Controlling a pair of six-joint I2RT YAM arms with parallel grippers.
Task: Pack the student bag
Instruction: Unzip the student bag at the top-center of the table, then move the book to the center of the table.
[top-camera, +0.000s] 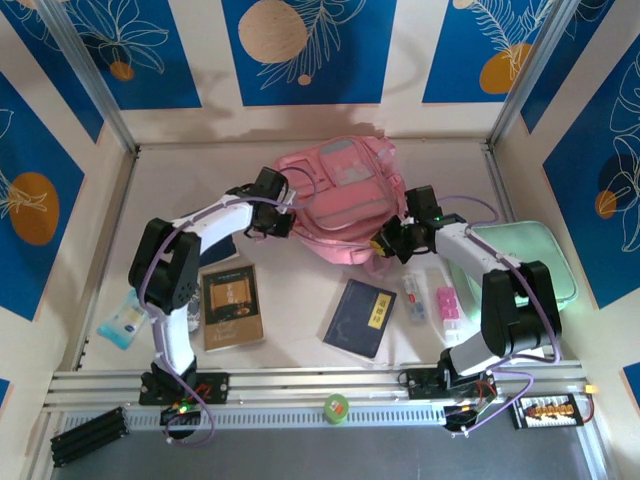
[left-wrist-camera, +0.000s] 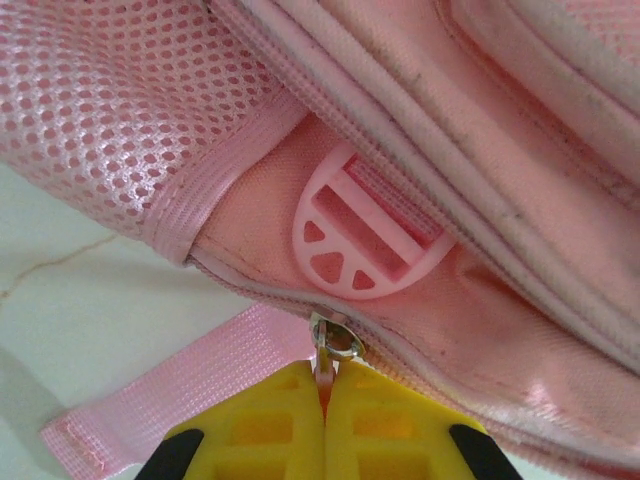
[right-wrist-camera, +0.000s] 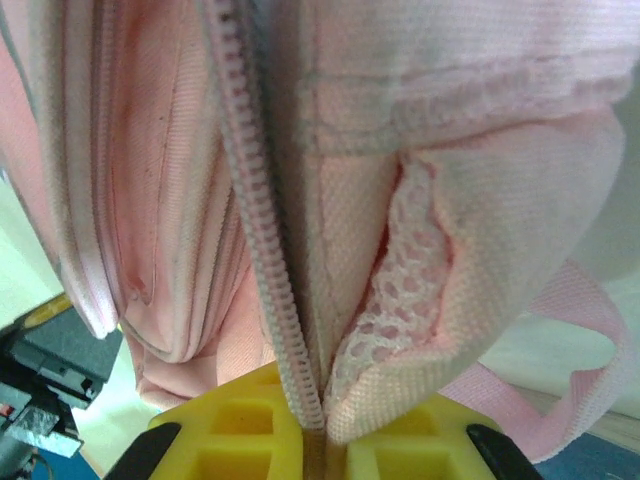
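- Two grips on the student bag (top-camera: 340, 205), flat on the desk (top-camera: 300, 300), long axis roughly away from the arms.
- Left claw (top-camera: 283, 222): clenched on the metal zip pull (left-wrist-camera: 330, 345), bag's left flank.
- Right claw (top-camera: 388, 240): clenched on fabric beside the zip seam (right-wrist-camera: 260, 250), bag's near-right corner.
- Probably next: open both claws to let go.
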